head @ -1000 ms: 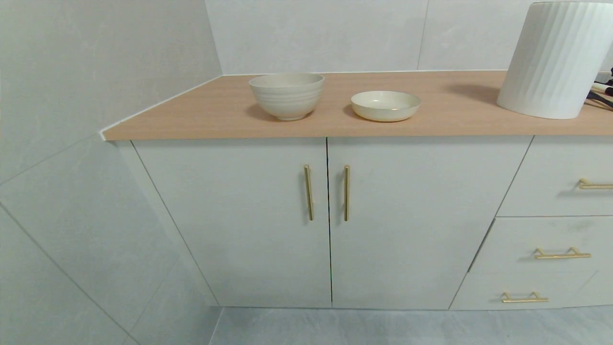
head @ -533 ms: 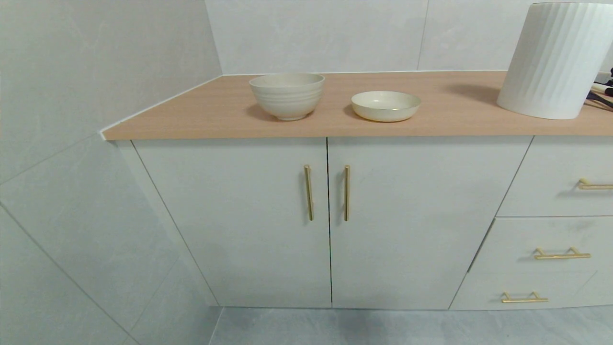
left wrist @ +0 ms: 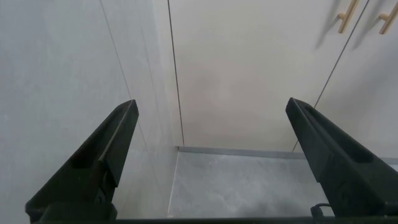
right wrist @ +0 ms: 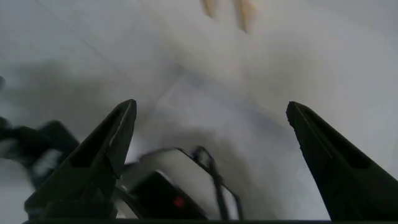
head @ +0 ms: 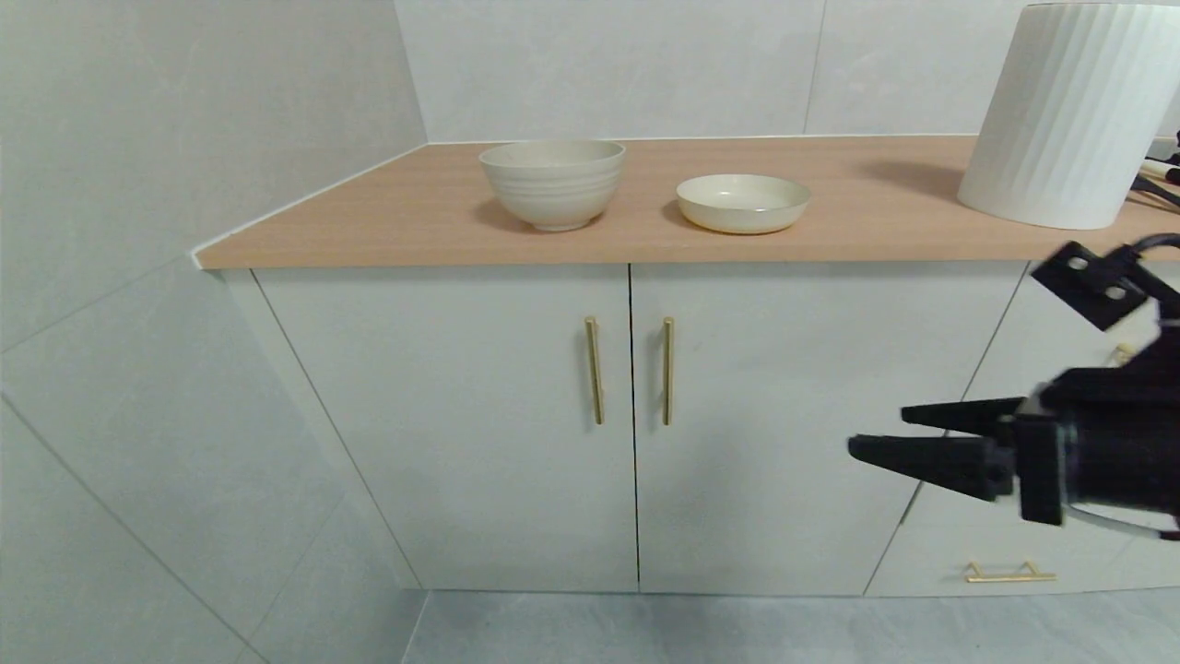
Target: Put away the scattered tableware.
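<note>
My right tool (head: 879,432) has just swung in before the cabinet's right door (head: 784,369), jaws spread, empty. My left tool (left wrist: 211,109) hangs low, also spread wide. The ribbed bowl (head: 552,184) and shallow dish (head: 743,203) sit untouched on the counter (head: 415,221), so I judge putting away has yet to begin.
</note>
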You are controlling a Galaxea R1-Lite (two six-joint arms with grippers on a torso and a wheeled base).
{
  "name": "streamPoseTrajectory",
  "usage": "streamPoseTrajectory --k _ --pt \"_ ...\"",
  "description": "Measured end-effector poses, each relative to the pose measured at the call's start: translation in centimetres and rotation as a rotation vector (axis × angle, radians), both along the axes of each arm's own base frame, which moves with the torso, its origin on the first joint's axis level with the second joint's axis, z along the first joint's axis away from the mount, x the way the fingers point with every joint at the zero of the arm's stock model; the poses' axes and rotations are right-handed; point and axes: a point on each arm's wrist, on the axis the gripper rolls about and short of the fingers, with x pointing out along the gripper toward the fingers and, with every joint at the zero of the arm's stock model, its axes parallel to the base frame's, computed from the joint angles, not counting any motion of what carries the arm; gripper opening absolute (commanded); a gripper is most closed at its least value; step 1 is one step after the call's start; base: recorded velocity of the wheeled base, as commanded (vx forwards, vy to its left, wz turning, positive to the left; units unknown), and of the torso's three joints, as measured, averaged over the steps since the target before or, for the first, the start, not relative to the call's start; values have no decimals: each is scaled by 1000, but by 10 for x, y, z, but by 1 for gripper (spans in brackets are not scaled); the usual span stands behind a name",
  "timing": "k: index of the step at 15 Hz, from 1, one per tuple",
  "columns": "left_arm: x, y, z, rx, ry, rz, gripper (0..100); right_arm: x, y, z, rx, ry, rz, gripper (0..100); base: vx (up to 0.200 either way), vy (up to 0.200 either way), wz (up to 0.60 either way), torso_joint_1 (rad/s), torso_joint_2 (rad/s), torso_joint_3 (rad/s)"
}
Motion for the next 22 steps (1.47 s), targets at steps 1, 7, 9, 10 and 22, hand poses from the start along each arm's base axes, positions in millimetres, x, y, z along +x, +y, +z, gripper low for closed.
streamPoseTrajectory --k 1,7,9,10,22 --pt "0 0 0 0 0 0 100 17 14 3 13 3 19 100 0 0 0 0 0 0" --pt "0 0 0 -1 0 0 100 102 84 -23 102 -49 59 100 0 0 0 0 0 0" --pt "0 0 0 0 0 0 100 124 105 -43 145 -120 22 100 0 0 0 0 0 0" --pt "0 0 0 0 0 0 100 134 114 -55 161 -155 -12 100 0 0 0 0 0 0" --pt "0 0 0 0 0 0 100 162 138 -95 224 -70 -30 100 0 0 0 0 0 0"
